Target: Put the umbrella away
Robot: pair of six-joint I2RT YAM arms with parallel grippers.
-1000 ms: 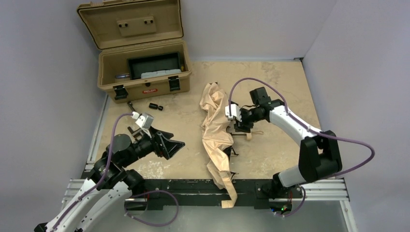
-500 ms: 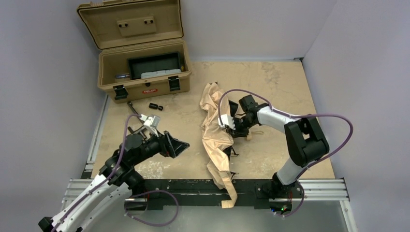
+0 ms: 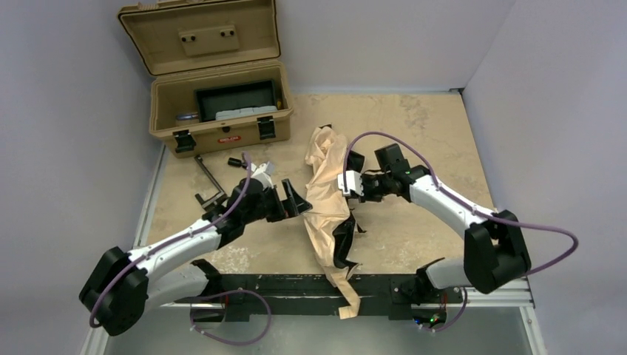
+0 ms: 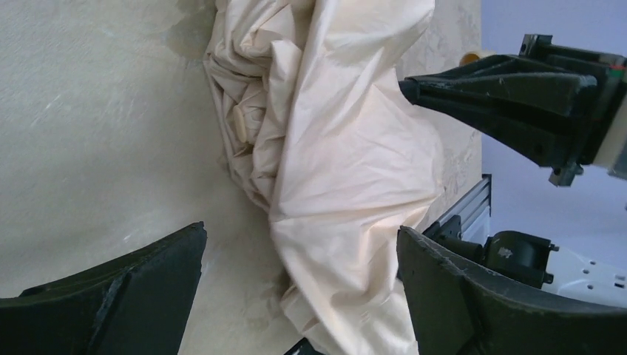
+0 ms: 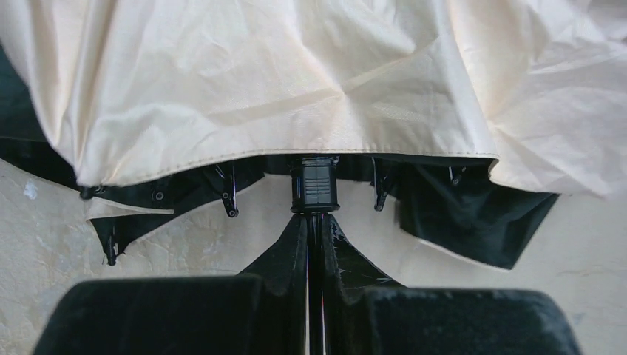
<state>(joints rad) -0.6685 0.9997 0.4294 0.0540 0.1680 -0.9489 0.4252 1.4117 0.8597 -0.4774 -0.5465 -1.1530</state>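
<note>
The umbrella lies collapsed down the middle of the table as a long heap of beige fabric with a dark underside. Its near end hangs over the front rail. My right gripper is at its right side. In the right wrist view that gripper is shut on the thin dark shaft just below the black runner, under the canopy's hem. My left gripper stands wide open against the fabric's left edge. In the left wrist view, the umbrella bulges between the spread fingers.
An open tan hard case holding a black tray stands at the back left. A small black cylinder, a metal tool and a dark clip lie in front of it. Grey walls close in both sides.
My left arm has swung right up to the umbrella and its jaws have widened. My right gripper has closed on the shaft, and the fabric's lower part has shifted, baring dark lining.
</note>
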